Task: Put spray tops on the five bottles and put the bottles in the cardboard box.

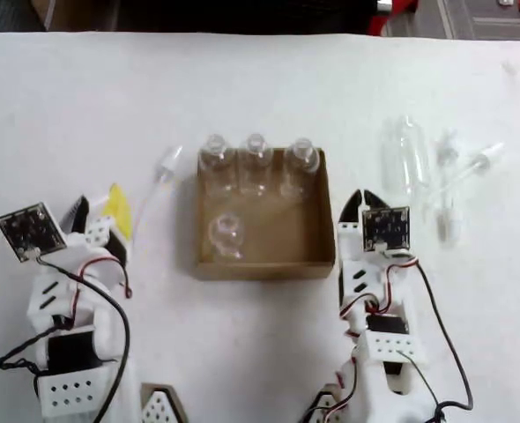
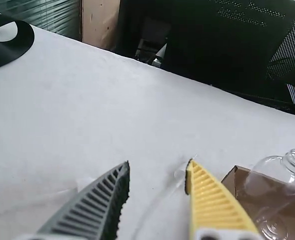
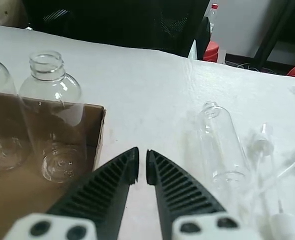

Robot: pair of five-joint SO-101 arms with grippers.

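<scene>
Nearest, the left gripper [image 2: 157, 175] has its jaws spread and the right gripper [image 3: 142, 167] has them almost together, both empty. Beyond, four uncapped bottles [image 1: 256, 160] sit in the cardboard box [image 1: 264, 267]. A fifth bottle [image 1: 404, 159] lies outside it beside loose spray tops [image 1: 485, 159], so capping looks unstarted.

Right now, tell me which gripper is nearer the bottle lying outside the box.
Right. The right gripper sits just short of the lying bottle, beside the box; the left gripper is across the box.
</scene>
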